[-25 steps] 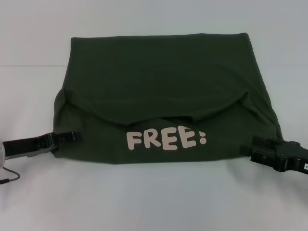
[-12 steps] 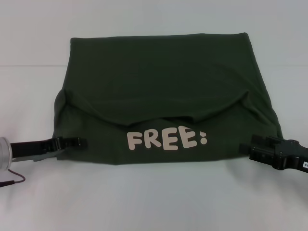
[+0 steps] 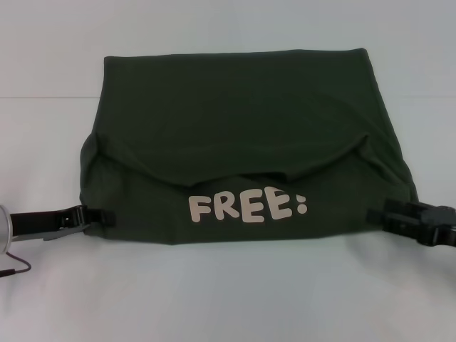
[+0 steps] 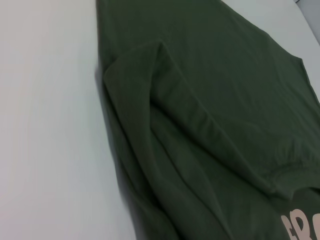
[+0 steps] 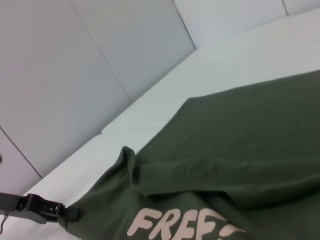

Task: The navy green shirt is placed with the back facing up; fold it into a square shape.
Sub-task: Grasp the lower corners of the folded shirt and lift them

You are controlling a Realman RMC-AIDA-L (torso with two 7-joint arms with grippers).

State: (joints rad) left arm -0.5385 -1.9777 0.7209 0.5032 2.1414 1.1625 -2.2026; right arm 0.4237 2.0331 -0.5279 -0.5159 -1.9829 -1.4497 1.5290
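Observation:
The navy green shirt (image 3: pixel 242 114) lies on the white table, folded into a rough rectangle. A folded-over layer crosses its middle, and beige letters "FREE:" (image 3: pixel 246 206) show on the near strip. My left gripper (image 3: pixel 105 215) lies low at the shirt's near left corner, its tip on the cloth edge. My right gripper (image 3: pixel 372 215) reaches the near right corner, but higher up. The left wrist view shows the shirt (image 4: pixel 225 100) and its folded edge. The right wrist view shows the shirt (image 5: pixel 250 130), the letters, and the left gripper (image 5: pixel 70 214) at the near left corner.
The white table (image 3: pixel 228 292) runs on all sides of the shirt, with a faint seam (image 3: pixel 43 95) across its far part. A thin red-and-black cable (image 3: pixel 18 267) trails on the table by the left arm. Pale wall panels (image 5: pixel 75 75) stand behind the table.
The left gripper pushed in over the shirt's near left corner, then drew back a little toward the left. The right gripper shifted slightly at the near right corner. The shirt kept its shape.

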